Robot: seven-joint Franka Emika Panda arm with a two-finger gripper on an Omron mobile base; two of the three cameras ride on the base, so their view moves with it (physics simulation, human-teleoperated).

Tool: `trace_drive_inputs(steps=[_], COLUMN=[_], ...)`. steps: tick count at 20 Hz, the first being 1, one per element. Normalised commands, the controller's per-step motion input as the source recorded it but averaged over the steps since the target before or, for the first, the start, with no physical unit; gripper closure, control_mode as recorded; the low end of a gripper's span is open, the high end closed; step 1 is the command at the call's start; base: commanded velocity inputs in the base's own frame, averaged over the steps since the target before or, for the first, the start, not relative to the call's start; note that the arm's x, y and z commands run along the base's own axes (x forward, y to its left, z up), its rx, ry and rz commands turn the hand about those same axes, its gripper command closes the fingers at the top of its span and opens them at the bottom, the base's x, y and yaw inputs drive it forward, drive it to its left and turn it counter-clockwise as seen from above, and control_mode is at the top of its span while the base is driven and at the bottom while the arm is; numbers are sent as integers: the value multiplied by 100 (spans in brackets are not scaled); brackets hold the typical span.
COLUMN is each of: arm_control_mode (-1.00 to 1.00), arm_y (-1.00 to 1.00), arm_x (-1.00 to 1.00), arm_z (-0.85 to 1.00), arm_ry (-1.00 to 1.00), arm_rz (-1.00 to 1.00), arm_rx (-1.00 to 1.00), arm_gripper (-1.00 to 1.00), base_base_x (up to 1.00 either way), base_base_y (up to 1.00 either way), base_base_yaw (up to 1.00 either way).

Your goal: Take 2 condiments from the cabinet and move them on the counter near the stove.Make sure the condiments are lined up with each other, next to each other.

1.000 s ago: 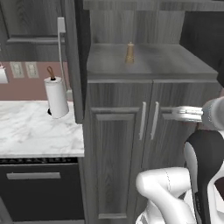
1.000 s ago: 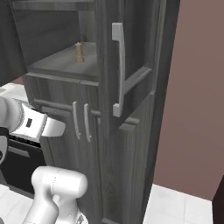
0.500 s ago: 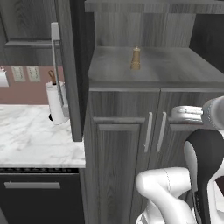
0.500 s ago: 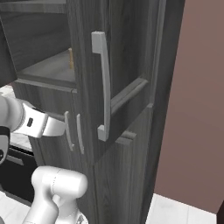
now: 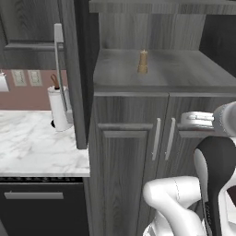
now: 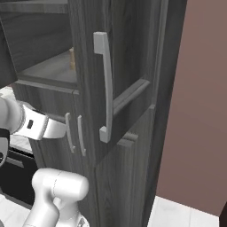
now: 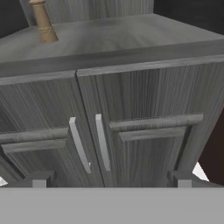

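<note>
Closer view; pepper mill (image 7: 43, 22) top cropped

On your left, a white paper-towel roll (image 5: 58, 109) stood upright on a dark holder, its thin brown post poking out of the top. Behind it ran a dusty pink backsplash (image 5: 27, 94) with two pale wall outlets (image 5: 26, 77) set side by side, and a small white object showed at the far left edge of that wall, too cut off for you to identify. Below sat a black appliance front (image 5: 41, 207) with a long grey bar handle (image 5: 33, 195). On your right, a plain mauve wall (image 6: 195, 102) met a white tiled floor (image 6: 186, 215).
</note>
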Motion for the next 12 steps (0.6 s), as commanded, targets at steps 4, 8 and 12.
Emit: trace_drive_inputs(steps=[4,8,12], arm_control_mode=[100,100,100], arm_y=[0,0,0], arm_x=[0,0,0], arm_z=[0,0,0], arm_ry=[0,0,0], arm_rz=[0,0,0], arm_rx=[0,0,0], arm_gripper=[-100,-100,-100], base_base_x=[0,0,-3], base_base_y=[0,0,1], base_base_yaw=[0,0,6])
